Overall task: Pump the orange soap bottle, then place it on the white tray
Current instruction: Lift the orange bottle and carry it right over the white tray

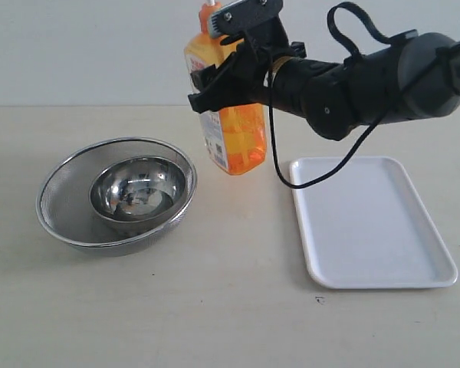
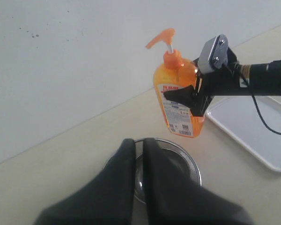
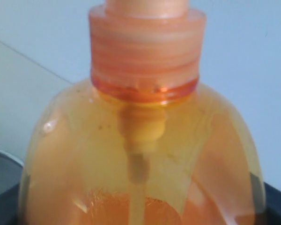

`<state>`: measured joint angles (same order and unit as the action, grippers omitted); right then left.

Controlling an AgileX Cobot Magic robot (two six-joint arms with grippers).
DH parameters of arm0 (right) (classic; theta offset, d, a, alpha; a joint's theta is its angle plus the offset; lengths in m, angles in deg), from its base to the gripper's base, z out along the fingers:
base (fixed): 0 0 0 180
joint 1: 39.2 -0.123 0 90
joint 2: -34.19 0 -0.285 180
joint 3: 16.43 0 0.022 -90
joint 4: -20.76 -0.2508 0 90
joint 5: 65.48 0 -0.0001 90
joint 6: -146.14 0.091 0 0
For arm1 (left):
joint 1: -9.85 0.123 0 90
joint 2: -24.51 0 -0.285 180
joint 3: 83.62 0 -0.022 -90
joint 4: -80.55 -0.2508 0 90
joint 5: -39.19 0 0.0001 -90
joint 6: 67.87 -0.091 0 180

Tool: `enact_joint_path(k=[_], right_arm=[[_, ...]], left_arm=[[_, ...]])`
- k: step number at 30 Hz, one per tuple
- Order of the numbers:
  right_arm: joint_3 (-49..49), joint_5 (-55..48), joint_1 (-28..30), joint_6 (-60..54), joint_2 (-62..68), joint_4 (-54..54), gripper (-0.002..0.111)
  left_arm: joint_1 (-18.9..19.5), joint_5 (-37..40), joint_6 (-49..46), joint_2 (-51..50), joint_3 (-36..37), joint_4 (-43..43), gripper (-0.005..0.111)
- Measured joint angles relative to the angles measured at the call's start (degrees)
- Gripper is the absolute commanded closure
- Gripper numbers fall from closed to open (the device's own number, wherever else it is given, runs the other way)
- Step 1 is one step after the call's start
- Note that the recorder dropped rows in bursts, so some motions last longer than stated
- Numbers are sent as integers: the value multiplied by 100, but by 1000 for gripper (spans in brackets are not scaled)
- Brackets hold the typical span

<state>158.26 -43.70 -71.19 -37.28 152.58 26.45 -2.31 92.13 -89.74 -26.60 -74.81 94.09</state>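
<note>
Beige tabletop (image 1: pixel 230 322): orange soap bottle (image 1: pixel 234 142), tilted, clamped across its upper flat sides by the right gripper (image 1: pixel 215 88), between strainer bowl (image 1: pixel 61 184) and white tray (image 1: pixel 368 222). Likely stiff, slick and liquid-heavy. Left gripper (image 2: pixel 139 150) is closed and empty.

A plain pale wall (image 1: pixel 77 46) stands behind a matte cream tabletop (image 1: pixel 230 322) and meets it in a straight line. A few small dark specks (image 2: pixel 35 35) mark the wall. The light is soft and even, with faint shadows. One tiny dark mark (image 1: pixel 318 299) dots the tabletop.
</note>
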Motion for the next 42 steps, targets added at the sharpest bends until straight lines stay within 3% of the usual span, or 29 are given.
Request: enact_joint_path(k=[16,33,42], right_arm=[[-9,-358,0,-1528,-558,-1876,108],[-9,-451,0,-6156,-1301,-6464,108],[-9,415,0,-8619,-1615,-8860,108]], left_arm=[[0,-243,80,166,352,0,102],[0,-279,102,166,352,0,102],[0,-306,102,192,361,-214,102]])
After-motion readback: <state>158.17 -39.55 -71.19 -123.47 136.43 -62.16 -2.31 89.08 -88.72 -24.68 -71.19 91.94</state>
